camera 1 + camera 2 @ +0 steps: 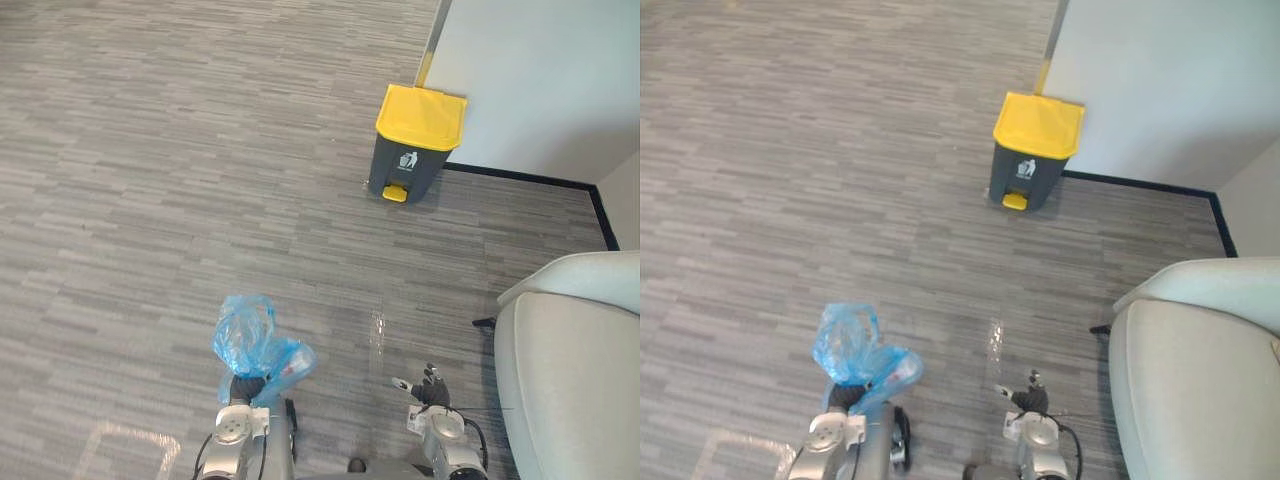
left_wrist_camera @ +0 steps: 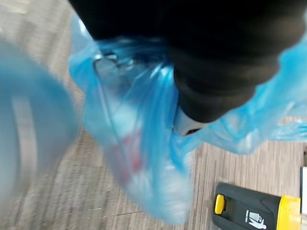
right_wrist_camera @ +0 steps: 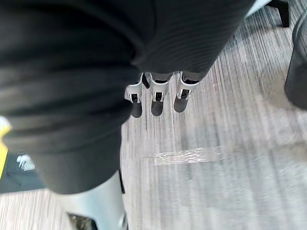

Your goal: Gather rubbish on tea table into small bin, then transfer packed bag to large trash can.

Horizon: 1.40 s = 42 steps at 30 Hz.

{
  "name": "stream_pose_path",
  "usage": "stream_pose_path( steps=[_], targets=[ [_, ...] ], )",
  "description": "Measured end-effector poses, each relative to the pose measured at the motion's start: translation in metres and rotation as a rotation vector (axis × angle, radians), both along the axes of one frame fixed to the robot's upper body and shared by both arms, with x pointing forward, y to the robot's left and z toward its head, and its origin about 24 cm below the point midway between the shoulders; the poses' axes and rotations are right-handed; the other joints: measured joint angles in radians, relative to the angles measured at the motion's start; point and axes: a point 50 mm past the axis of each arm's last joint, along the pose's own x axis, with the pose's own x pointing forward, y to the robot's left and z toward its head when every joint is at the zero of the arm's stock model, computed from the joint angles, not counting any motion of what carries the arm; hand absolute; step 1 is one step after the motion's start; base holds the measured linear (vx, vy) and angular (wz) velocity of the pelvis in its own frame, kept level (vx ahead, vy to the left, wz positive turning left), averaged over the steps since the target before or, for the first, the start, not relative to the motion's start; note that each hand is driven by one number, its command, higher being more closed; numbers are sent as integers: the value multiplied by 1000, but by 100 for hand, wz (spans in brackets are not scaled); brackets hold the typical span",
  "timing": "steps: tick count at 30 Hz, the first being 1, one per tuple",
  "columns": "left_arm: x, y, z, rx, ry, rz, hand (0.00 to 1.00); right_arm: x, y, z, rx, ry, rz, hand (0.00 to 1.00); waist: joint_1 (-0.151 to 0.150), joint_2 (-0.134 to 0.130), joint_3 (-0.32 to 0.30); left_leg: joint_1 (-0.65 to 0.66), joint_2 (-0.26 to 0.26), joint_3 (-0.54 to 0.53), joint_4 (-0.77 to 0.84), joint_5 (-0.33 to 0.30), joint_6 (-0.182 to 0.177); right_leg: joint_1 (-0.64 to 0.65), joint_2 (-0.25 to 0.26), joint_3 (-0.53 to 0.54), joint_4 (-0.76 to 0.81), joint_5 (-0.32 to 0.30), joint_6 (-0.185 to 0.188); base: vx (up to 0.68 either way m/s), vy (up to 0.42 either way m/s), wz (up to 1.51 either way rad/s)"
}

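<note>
Blue bag [image 1: 250, 345] clutched in left hand [image 1: 245, 388], right hand [image 3: 156, 96] fingers loose, pictogram-labelled yellow-lidded bin [image 1: 412, 150]

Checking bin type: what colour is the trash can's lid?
Yellow lid, on a dark grey trash can; clearest in the left eye view.

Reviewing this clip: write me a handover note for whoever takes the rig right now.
Left hand: closed on the packed blue bag, held off the floor.
Right hand: open, empty.
Large trash can: ahead by the wall, yellow lid shut.
Done: bag packed and picked up.
Left: walk to the can, open the lid, drop the bag in.
</note>
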Motion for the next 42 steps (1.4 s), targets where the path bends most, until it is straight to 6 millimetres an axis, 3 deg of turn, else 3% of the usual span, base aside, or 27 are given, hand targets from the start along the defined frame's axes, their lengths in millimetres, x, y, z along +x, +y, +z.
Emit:
stream_pose_path(
  steps=[1, 4, 5, 6, 7, 9, 11, 14, 15, 16, 17, 18, 21, 22, 24, 25, 27, 29, 30, 33, 34, 35, 36, 38, 41, 42],
  targets=[
    [6, 3, 2, 8, -11, 1, 100, -2, 6, -1, 17, 6, 2, 0, 3, -15, -6, 0, -9, 19, 23, -38, 1, -18, -20, 13, 29, 12, 8, 638, 418, -53],
    [10, -1, 4, 7, -21, -20, 100, -3, 8, -2, 18, 7, 12, 0, 10, -25, -11, 70, -24, 109, 106, -166, 64, -61, -75, 55, 223, 87, 70, 511, 319, -60],
    [11, -3, 4, 6, -22, -29, 100, -3, 8, -2, 13, 8, 21, 0, 5, -25, -8, 109, -30, 125, 100, -191, 73, -123, -82, 61, 379, 130, 119, 619, 344, -45],
    [12, -4, 4, 6, -20, -34, 100, -7, 8, -4, 8, 21, 31, 0, -9, -24, -4, 187, -39, 143, 72, -216, 79, -244, -75, 46, 642, 135, 156, 414, 213, -31],
    [12, -4, 4, 6, -17, -34, 100, -8, 8, -4, 6, 25, 31, 0, -10, -24, -4, 205, -40, 148, 63, -219, 80, -268, -74, 35, 686, 131, 149, 382, 150, -26],
    [10, -5, 2, 5, -5, -40, 100, -17, 7, -8, 1, 48, 33, 0, -18, -20, -1, 325, -39, 163, -24, -222, 79, -401, -76, -92, 786, 101, 95, 319, 81, -19],
    [14, -8, 3, 4, -11, -57, 100, -19, 7, -8, 0, 53, 31, 0, -22, -15, 4, 391, -30, 166, -82, -239, 68, -493, -74, -197, 708, 78, 55, 333, -3, -14],
    [14, -9, -1, 5, 14, -64, 100, -19, 5, -9, 1, 56, 23, 0, -26, -22, 3, 490, -12, 203, -129, -268, 36, -559, -51, -317, 364, 112, 37, 332, -80, -26],
    [14, -8, -1, 6, 15, -65, 100, -18, 4, -8, 0, 54, 17, 0, -33, -25, 2, 512, -14, 208, -149, -273, 28, -565, -43, -329, 260, 150, 34, 457, -150, -9],
    [16, -8, -1, 8, 13, -69, 100, -19, 3, -9, 0, 60, 10, 0, -43, -27, 2, 538, -19, 206, -178, -279, 12, -567, -29, -323, 124, 239, 20, 402, -142, 10],
    [15, -8, -2, 9, 22, -70, 100, -20, 1, -10, 0, 65, -1, 0, -52, -30, -2, 571, -21, 192, -210, -280, 1, -556, -17, -310, 102, 341, -13, 535, -187, 12],
    [15, -6, -3, 13, 29, -72, 100, -20, -2, -11, -10, 75, 1, 0, -59, -16, -3, 595, -15, 167, -239, -274, -6, -555, 2, -308, 115, 334, -57, 517, -162, 1],
    [15, -10, -5, 8, 41, -90, 100, -14, -6, -10, -18, 72, 3, 0, -64, 15, -8, 626, 7, 77, -206, -241, -38, -573, 15, -327, 269, 189, -102, 546, -223, -2],
    [15, -10, -5, 6, 42, -89, 100, -15, -7, -10, -20, 76, 5, 0, -69, 18, -8, 597, 22, 49, -111, -237, -39, -543, 21, -340, 269, 163, -102, 439, -201, 23],
    [16, -13, -4, -5, 37, -92, 100, -19, -2, -12, -16, 89, 26, 0, -71, 29, -5, 459, 74, -6, 250, -125, -46, -441, 58, -355, 211, 139, -113, 372, -159, 11],
    [11, -16, -6, -22, 45, -92, 100, -20, -1, -12, -23, 92, 49, 0, -58, 39, -10, 369, 112, -12, 454, -114, -43, -376, 89, -350, 164, 133, -123, 384, -92, -26],
    [1, -16, -10, -32, 66, -89, 100, -16, 6, -11, -18, 84, 80, 0, -42, 29, -16, 242, 132, 22, 593, -133, -36, -262, 109, -313, 89, 122, -141, 459, -45, -45],
    [-2, -16, -10, -32, 67, -85, 100, -16, 6, -12, -17, 86, 79, 0, -32, 21, -19, 188, 132, 57, 535, -159, -13, -206, 106, -294, 42, 124, -138, 334, 4, -37],
    [-2, -15, -9, -33, 59, -79, 100, -17, 6, -12, -16, 88, 77, 0, -27, 20, -18, 162, 131, 77, 457, -172, 4, -170, 101, -288, 20, 128, -132, 374, 39, -33],
    [-1, -16, -8, -36, 53, -77, 100, -17, 4, -12, -21, 87, 66, 0, -11, 4, -9, 142, 94, 100, 162, -162, 8, -89, 67, -268, -23, 122, -102, 381, 141, -27],
    [-1, -17, -8, -38, 52, -76, 100, -16, 4, -11, -22, 83, 66, 0, -9, 4, -10, 143, 82, 96, 78, -123, 6, -78, 61, -262, -28, 115, -85, 316, 185, -20],
    [-2, -19, -8, -45, 52, -74, 100, -16, 1, -10, -30, 81, 64, 0, -9, 22, -20, 143, 74, 93, -44, 1, 16, -72, 66, -248, -27, 96, -49, 293, 229, -28],
    [-3, -22, -9, -51, 57, -80, 100, -17, -2, -11, -37, 89, 61, 0, -7, 42, -28, 141, 80, 84, -83, 69, 2, -67, 76, -230, -25, 71, -13, 268, 253, -14],
    [-2, -13, -9, -25, 61, -75, 100, -21, 6, -14, -9, 103, 53, 0, -10, -7, -40, 158, 37, 117, -97, 50, 24, -60, 19, -204, -27, 69, 4, 341, 322, -6],
    [0, -10, -8, -15, 54, -78, 100, -21, 6, -14, -4, 103, 45, 0, 2, -9, -45, 161, 11, 155, -51, -40, 41, -61, -24, -162, -5, 68, 44, 224, 269, -28],
    [-4, -11, -10, -19, 66, -76, 100, -21, 5, -13, -4, 102, 41, 0, 6, -2, -45, 179, 3, 169, -27, -92, 46, -83, -37, -140, 76, 59, 59, 176, 268, -41]
  ],
)
